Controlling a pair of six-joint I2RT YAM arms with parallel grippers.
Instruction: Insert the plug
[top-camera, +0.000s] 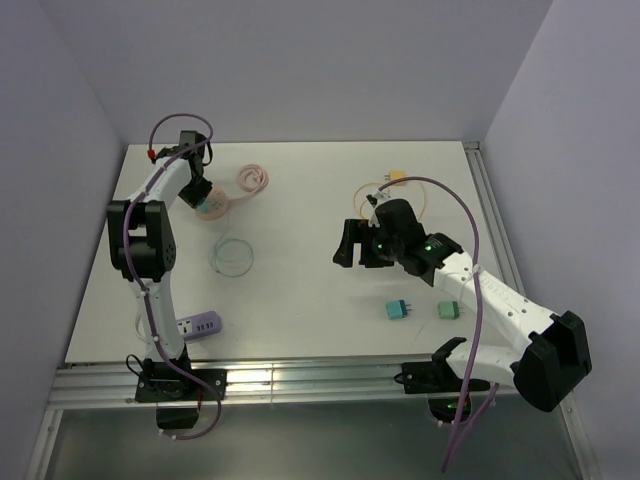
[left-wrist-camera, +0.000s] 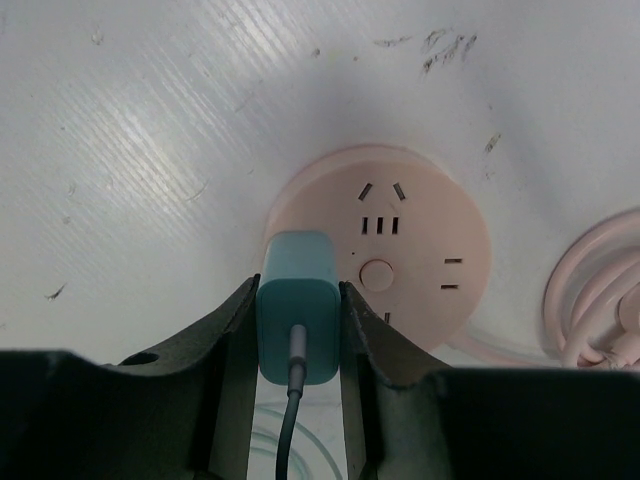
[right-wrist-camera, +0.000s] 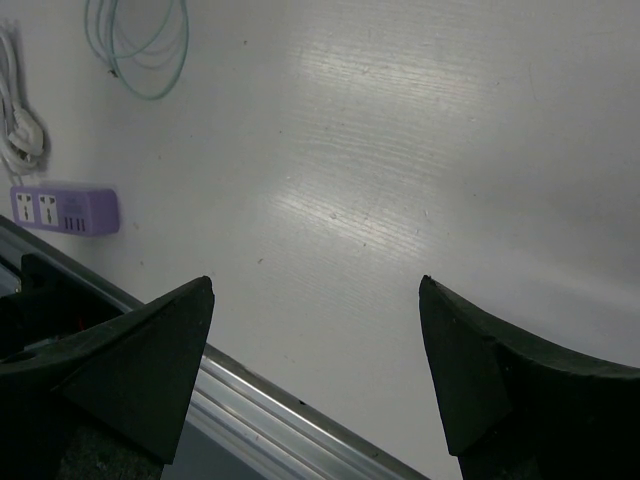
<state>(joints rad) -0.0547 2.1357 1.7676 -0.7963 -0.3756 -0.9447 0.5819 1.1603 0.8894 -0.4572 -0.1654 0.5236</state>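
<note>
In the left wrist view, a teal plug with a grey cable at its back sits clamped between my left gripper's fingers. Its front end lies over the left rim of a round pink socket hub; the prongs are hidden. From above, the left gripper stands at the table's far left over that hub. My right gripper hangs open above bare table at mid right, and nothing lies between its fingertips.
A purple power strip lies near the left arm's base. A teal cable coil and a pink cable coil lie close to the hub. A blue plug and a green plug lie near right, and a yellow plug lies far right. A metal rail edges the table.
</note>
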